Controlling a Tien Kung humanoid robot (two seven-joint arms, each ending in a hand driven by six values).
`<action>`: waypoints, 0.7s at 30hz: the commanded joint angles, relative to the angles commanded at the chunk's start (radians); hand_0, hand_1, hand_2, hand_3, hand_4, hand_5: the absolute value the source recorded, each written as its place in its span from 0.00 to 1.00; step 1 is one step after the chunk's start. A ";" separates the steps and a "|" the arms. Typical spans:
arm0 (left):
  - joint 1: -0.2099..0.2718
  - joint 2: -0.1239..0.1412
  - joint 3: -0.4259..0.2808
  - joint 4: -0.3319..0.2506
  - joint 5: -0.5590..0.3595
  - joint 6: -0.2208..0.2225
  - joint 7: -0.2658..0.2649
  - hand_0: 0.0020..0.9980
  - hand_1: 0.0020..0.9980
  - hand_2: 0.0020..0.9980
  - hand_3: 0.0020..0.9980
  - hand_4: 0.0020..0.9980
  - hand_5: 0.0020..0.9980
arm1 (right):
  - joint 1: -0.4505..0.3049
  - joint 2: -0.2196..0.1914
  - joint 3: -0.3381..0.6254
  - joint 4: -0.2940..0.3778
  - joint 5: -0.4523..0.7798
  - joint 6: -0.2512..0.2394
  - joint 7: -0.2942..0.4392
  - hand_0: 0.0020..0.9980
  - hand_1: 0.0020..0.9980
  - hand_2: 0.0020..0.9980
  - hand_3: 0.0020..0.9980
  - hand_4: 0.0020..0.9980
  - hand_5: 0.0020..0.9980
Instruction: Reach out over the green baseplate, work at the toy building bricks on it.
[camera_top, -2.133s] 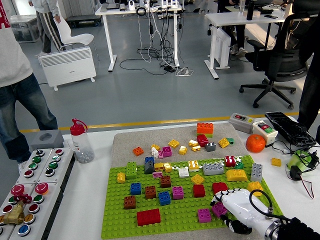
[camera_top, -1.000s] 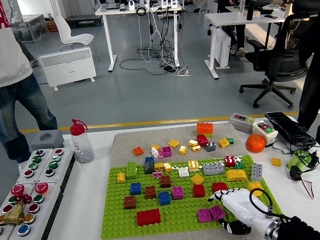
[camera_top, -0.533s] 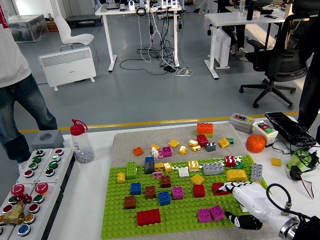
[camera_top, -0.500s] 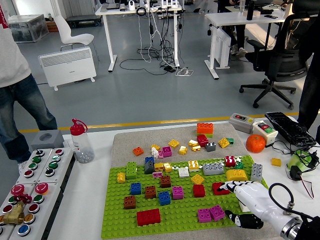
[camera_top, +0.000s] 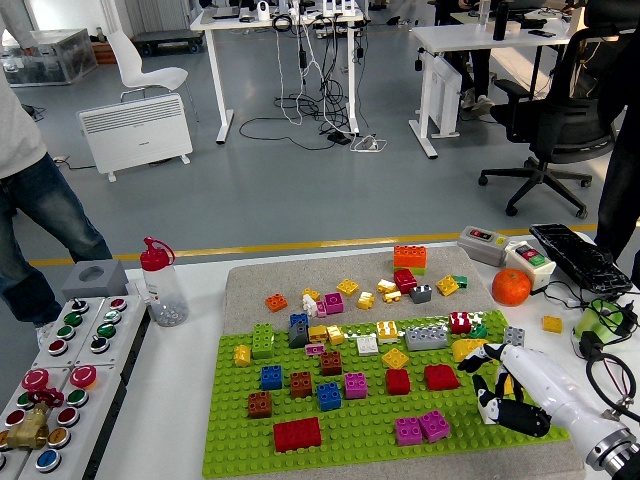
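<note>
One robot hand (camera_top: 505, 385), fingers loosely spread and empty, over the green baseplate's (camera_top: 350, 425) right edge.

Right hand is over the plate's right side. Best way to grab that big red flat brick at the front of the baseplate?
Pinch the red flat brick across its short width, on the long front and back faces, coming straight down from above. It lies low on the green baseplate with free studs all round. The right hand, fingers open, sits well right of it.

Baseplate (camera_top: 345, 440) at desk (camera_top: 180, 420) centre, bricks (camera_top: 330, 385) on it, loose bricks (camera_top: 400, 280) on mat (camera_top: 250, 285) at 12 o'clock. Bottle (camera_top: 160, 283) at 10, button box (camera_top: 55, 385) at 9. Orange (camera_top: 511, 287) at 2. Right hand (camera_top: 497, 385) over baseplate's 3 o'clock edge.
</note>
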 joint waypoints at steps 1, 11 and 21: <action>-0.001 0.000 0.000 0.000 0.000 0.000 0.000 0.66 0.61 0.56 0.46 0.24 1.00 | 0.001 0.001 -0.004 -0.002 0.005 0.010 -0.004 0.18 0.28 0.60 0.56 0.20 0.07; -0.007 0.000 0.001 0.000 0.000 0.000 0.001 0.66 0.61 0.56 0.46 0.24 1.00 | 0.019 0.014 -0.043 -0.031 0.025 0.064 -0.032 0.18 0.27 0.61 0.56 0.17 0.06; -0.009 0.000 0.001 0.000 0.000 -0.001 0.001 0.66 0.61 0.56 0.46 0.24 1.00 | 0.043 0.038 -0.075 -0.062 0.039 0.076 -0.043 0.18 0.27 0.61 0.57 0.16 0.04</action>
